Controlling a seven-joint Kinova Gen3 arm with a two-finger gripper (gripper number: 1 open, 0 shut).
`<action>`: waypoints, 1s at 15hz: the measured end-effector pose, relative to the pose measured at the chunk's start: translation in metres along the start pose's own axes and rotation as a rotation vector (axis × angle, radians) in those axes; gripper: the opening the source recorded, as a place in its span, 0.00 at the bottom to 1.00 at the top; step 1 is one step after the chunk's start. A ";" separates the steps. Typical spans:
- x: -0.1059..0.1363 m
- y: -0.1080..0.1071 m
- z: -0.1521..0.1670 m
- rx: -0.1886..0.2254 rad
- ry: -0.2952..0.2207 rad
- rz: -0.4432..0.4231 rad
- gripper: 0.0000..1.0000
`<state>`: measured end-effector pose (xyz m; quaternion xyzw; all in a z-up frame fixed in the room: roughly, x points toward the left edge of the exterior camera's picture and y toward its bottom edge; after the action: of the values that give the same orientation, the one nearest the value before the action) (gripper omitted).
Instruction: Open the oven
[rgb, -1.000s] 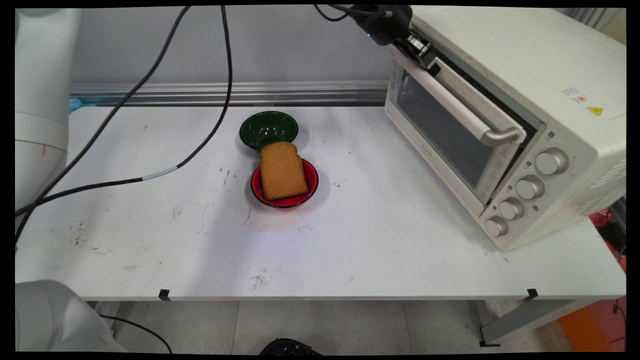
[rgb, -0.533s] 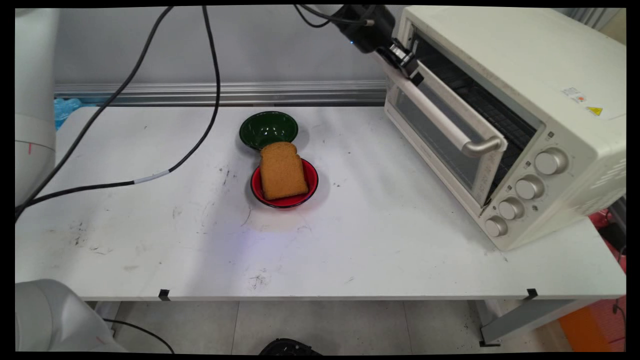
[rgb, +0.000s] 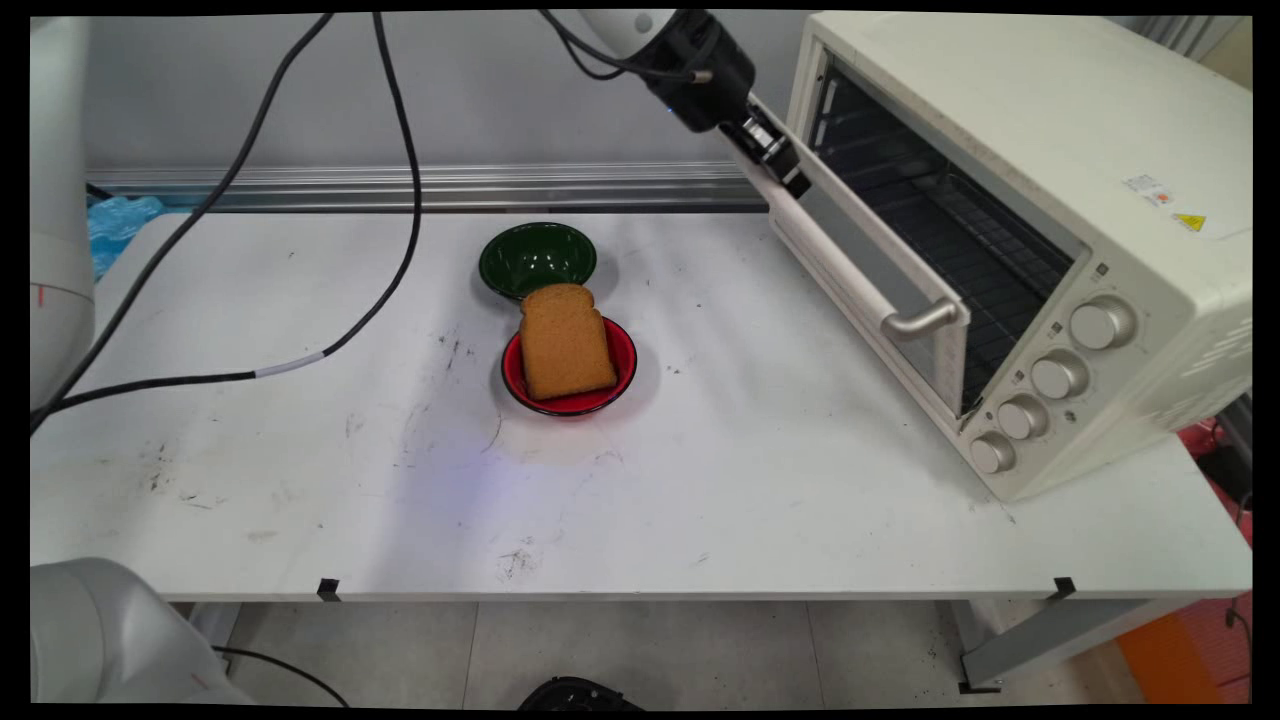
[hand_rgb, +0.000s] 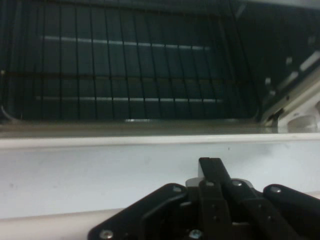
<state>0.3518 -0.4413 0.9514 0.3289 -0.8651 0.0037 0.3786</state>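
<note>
Main view: closed gripper (rgb: 788, 178) at handle (rgb: 850, 268) of half-lowered oven door (rgb: 905, 320) (rack (hand_rgb: 125, 70) exposed); toast (rgb: 565, 340) on red plate (rgb: 622, 372).

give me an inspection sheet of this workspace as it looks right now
surface: white table, scuffed with dark marks
things: toaster oven at right, door partly open, wire rack visible inside; toast slice on red bowl; green bowl behind it
clutter: crumpled blue plastic at the table's far left corner
gripper: gripper at the door's top edge, by the far end of the handle
cables: black cables hang across the table's left
surroundings: grey wall, metal rail
</note>
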 end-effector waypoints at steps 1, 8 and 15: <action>-0.004 -0.001 0.000 0.001 -0.005 0.001 0.00; -0.030 -0.004 -0.001 0.004 -0.043 0.012 0.00; -0.055 -0.006 0.001 -0.001 -0.075 0.024 0.00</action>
<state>0.3817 -0.4147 0.9130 0.3183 -0.8827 -0.0045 0.3458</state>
